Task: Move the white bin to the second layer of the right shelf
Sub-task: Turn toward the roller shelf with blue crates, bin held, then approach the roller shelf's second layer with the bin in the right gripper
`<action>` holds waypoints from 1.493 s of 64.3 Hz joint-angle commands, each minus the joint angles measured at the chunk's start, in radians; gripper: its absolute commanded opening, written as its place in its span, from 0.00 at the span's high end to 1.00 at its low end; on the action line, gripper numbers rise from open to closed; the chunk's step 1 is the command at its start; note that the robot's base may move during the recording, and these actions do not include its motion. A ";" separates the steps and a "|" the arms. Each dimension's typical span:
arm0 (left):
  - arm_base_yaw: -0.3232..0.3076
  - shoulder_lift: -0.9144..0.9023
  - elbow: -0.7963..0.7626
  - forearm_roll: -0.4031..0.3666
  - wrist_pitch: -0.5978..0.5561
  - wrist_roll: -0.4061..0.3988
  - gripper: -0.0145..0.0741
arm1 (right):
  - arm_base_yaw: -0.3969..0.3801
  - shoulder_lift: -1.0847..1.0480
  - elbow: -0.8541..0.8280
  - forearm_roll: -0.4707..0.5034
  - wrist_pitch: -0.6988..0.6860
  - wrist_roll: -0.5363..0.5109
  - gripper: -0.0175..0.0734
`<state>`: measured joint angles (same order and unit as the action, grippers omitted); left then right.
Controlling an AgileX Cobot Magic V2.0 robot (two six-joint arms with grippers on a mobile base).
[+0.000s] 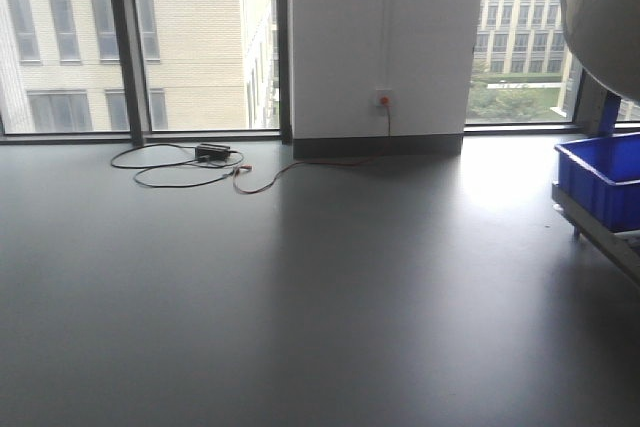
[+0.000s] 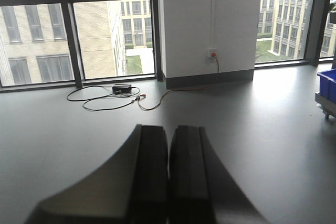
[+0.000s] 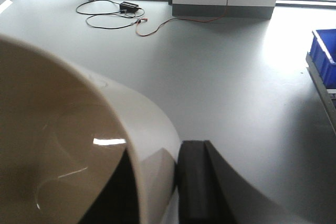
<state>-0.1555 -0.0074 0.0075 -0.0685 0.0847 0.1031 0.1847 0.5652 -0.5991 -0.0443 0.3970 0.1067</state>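
The white bin (image 3: 63, 129) fills the lower left of the right wrist view, its glossy cream inside facing me. My right gripper (image 3: 159, 155) is shut on the bin's wall, with one black finger (image 3: 197, 182) outside it and the other inside. The bin's underside also shows at the top right of the front view (image 1: 605, 17), held in the air. My left gripper (image 2: 169, 129) is shut and empty above the floor. A steel rack edge (image 1: 600, 237) shows at the right. No roller rails are visible, and I cannot tell which level it is.
A blue crate (image 1: 605, 182) sits on the rack at the right; it also shows in the right wrist view (image 3: 324, 56). A black charger with looping cable (image 1: 213, 152) lies on the grey floor by the windows. A white pillar with a wall socket (image 1: 383, 99) stands ahead.
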 commanded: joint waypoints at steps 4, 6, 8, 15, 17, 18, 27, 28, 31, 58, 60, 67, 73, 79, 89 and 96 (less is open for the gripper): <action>-0.007 -0.014 0.037 -0.005 -0.085 -0.004 0.74 | -0.005 0.005 -0.033 0.001 -0.104 0.000 0.75; -0.007 -0.014 0.037 -0.005 -0.085 -0.004 0.74 | -0.005 0.005 -0.033 0.001 -0.104 0.000 0.75; -0.007 -0.014 0.037 -0.005 -0.085 -0.004 0.74 | -0.005 0.005 -0.033 0.001 -0.104 0.000 0.75; -0.007 -0.014 0.037 -0.005 -0.085 -0.004 0.74 | -0.005 0.005 -0.033 0.001 -0.104 0.000 0.75; -0.007 -0.014 0.037 -0.005 -0.085 -0.004 0.74 | -0.005 0.005 -0.033 0.001 -0.104 0.000 0.75; -0.007 -0.014 0.037 -0.005 -0.085 -0.004 0.74 | -0.005 0.005 -0.033 0.001 -0.104 0.000 0.75; -0.007 -0.014 0.037 -0.005 -0.085 -0.004 0.74 | -0.005 0.005 -0.033 0.001 -0.104 0.000 0.75; -0.007 -0.014 0.037 -0.005 -0.085 -0.004 0.74 | -0.005 0.005 -0.033 0.001 -0.104 0.000 0.75; -0.007 -0.014 0.037 -0.005 -0.085 -0.004 0.74 | -0.005 0.005 -0.033 0.001 -0.104 0.000 0.75; -0.007 -0.014 0.037 -0.005 -0.085 -0.004 0.74 | -0.005 0.005 -0.033 0.001 -0.104 0.000 0.75; -0.007 -0.014 0.037 -0.005 -0.085 -0.004 0.74 | -0.005 0.005 -0.033 0.001 -0.104 0.000 0.75; -0.007 -0.014 0.037 -0.005 -0.085 -0.004 0.74 | -0.005 0.005 -0.033 0.001 -0.104 0.000 0.75; -0.007 -0.014 0.037 -0.005 -0.085 -0.004 0.74 | -0.005 0.006 -0.033 0.001 -0.104 0.000 0.75; -0.007 -0.014 0.037 -0.005 -0.085 -0.004 0.74 | -0.005 0.008 -0.033 0.001 -0.104 0.000 0.75; -0.007 -0.014 0.037 -0.005 -0.085 -0.004 0.74 | -0.005 0.008 -0.033 0.001 -0.104 0.000 0.75; -0.007 -0.014 0.037 -0.005 -0.085 -0.004 0.74 | -0.005 0.008 -0.033 0.001 -0.104 0.000 0.75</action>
<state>-0.1555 -0.0074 0.0075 -0.0685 0.0847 0.1031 0.1847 0.5710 -0.5991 -0.0443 0.3970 0.1067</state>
